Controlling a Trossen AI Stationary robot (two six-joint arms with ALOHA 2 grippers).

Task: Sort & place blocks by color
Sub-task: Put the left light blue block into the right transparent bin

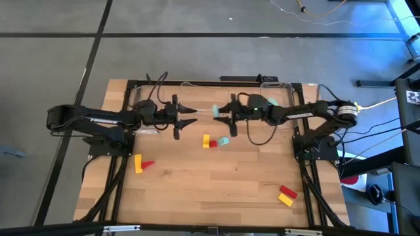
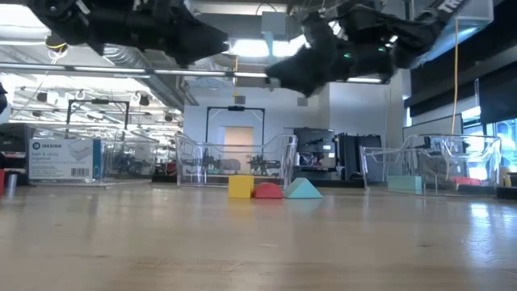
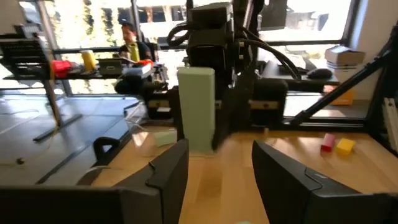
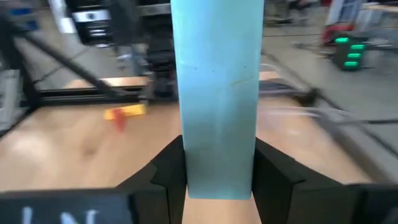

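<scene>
Teal is what fills my right wrist view: a long light teal rectangular block [image 4: 216,93] clamped upright between the right gripper [image 4: 217,171]'s dark fingers, its top end cut off by the frame. From above, that gripper [image 1: 228,109] hangs over the back half of the wooden desk [image 1: 210,187], near the middle, and only a sliver of the teal block [image 1: 214,109] shows at its tip.

Facing it is the left gripper [image 1: 186,115], fingers spread apart and holding nothing; my left wrist view shows the gap between its two fingers [image 3: 166,171], with the teal block and the right arm beyond.

Near the desk's centre I see a small cluster: a yellow block [image 1: 206,140], a red block [image 1: 212,143] touching it, and a teal wedge-like block [image 1: 224,141] just beside. The low view shows the same three in a row, yellow [image 2: 241,187], red [image 2: 268,191], teal [image 2: 303,189].

Toward the left edge lie a yellow block [image 1: 138,163] and a red one [image 1: 148,164], touching. Near the front right corner sit a red block [image 1: 287,191] and a yellow block [image 1: 285,200], close together.

Clear plastic bins [image 1: 275,90] line the back edge; cables and arms hide most of them, and I can't make out their contents from above. In the low view another teal block [image 2: 405,183] shows by the bins on the right, but I can't tell whether it sits inside one.
</scene>
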